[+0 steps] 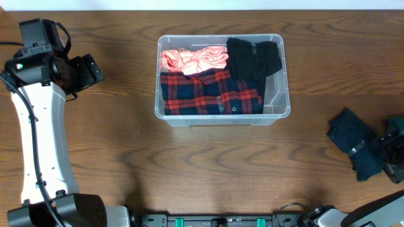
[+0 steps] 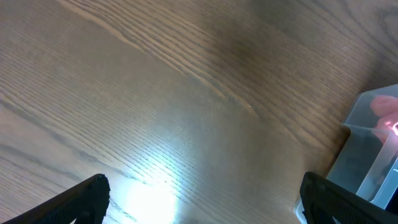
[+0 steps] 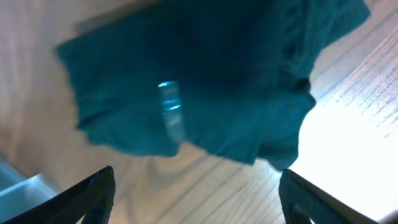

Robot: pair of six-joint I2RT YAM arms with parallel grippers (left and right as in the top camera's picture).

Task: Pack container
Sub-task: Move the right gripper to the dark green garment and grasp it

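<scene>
On the wooden table (image 1: 189, 170) the container (image 1: 276, 98) stands a little behind the middle, with its long side across the table. It is clear plastic, and one can see the clothes through its walls. Inside, a red and navy checked shirt (image 1: 208, 93) lies along the front side and fills most of the bottom. Behind it, a pink garment (image 1: 192, 59) is crumpled in the back left corner, and a black garment (image 1: 252, 57) lies in the back right part and hangs down over the shirt. The front right corner of the bin is bare.

The left gripper (image 1: 88, 70) is well apart from the container, on its left side. Its jaws stand wide open and nothing is between them. In the left wrist view its two fingertips frame only bare wood (image 2: 205, 180), and a corner of the container (image 2: 373, 155) shows at the right edge.

Near the right edge of the table a dark blue garment (image 1: 353, 142) lies in a loose heap, well apart from the container. The right gripper (image 1: 391, 148) is just beside it. In the right wrist view the jaws (image 3: 198, 174) are open, with this garment (image 3: 186, 81) spread in front of them and a small pale tag (image 3: 169, 106) on the cloth. The view is blurred, so I cannot tell if the fingers touch the cloth
</scene>
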